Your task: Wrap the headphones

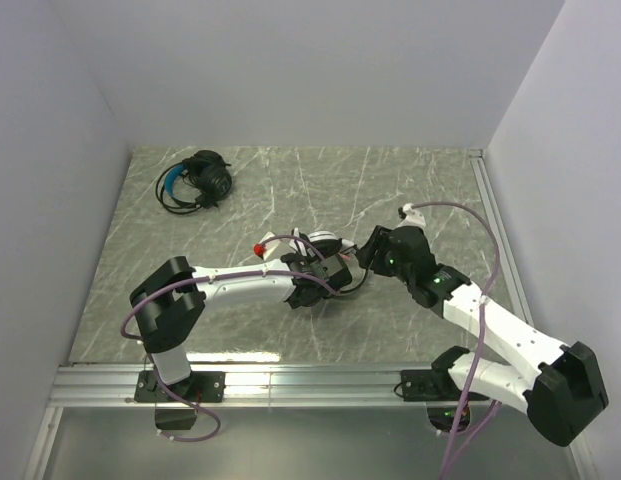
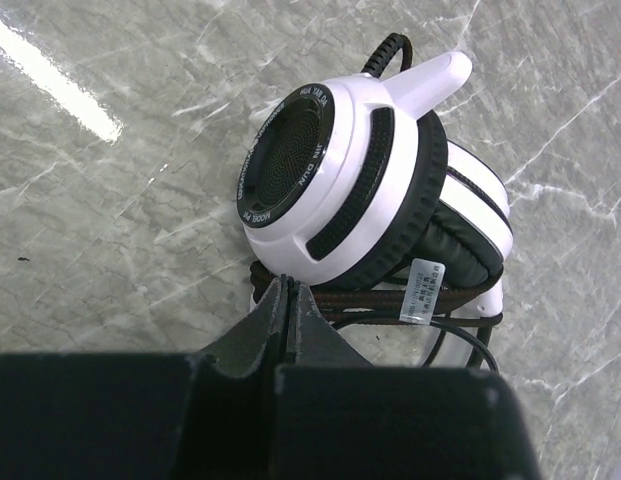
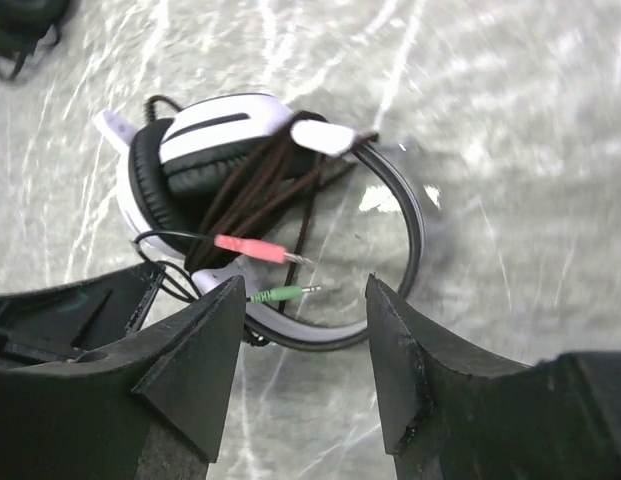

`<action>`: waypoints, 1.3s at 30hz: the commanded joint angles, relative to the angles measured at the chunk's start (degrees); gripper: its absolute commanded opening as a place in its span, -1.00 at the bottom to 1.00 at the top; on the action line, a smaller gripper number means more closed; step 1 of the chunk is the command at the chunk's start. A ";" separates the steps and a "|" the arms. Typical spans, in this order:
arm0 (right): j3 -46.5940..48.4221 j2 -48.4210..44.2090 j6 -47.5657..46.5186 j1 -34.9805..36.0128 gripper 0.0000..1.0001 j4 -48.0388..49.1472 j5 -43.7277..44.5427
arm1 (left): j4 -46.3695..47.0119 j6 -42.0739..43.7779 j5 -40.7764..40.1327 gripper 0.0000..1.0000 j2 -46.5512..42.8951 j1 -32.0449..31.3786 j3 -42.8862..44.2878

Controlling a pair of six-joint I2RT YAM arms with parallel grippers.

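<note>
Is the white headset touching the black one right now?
Apart. The top view shows bare table between the white headset and the black headset.

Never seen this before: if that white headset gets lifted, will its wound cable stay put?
Probably not fully. The braided cable looks loosely draped across the white headset, so loops may sag. The pink plug and green plug lie free and would likely dangle.

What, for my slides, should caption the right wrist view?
Open right gripper poised over the white headset, cable wound around it, pink plug and green plug loose.
</note>
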 commanded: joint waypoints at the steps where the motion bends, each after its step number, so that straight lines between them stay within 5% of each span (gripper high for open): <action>1: 2.02 1.28 -10.38 -0.69 0.17 6.19 -5.16 | -0.19 -31.57 0.14 -0.99 -1.90 -0.30 0.57; 9: 4.67 9.89 -20.40 -2.89 0.18 11.29 -21.50 | -1.95 -31.22 2.34 -0.99 -3.48 -0.30 1.19; 18: 5.98 12.62 -23.74 -2.97 0.13 13.31 -23.19 | -0.55 -29.64 4.09 -0.99 -2.16 -0.39 1.98; 27: 6.34 15.00 -24.72 -2.89 -0.20 13.22 -25.55 | -0.72 -29.20 3.57 -0.99 -2.16 -0.30 2.42; 36: 4.93 12.54 -25.33 -2.89 0.01 13.93 -27.67 | 0.33 -27.44 4.10 -0.99 -2.07 -0.21 2.68; 39: 4.93 13.68 -25.60 -2.89 -0.12 14.19 -27.94 | -0.98 -27.70 3.92 -0.99 -2.07 -0.21 3.12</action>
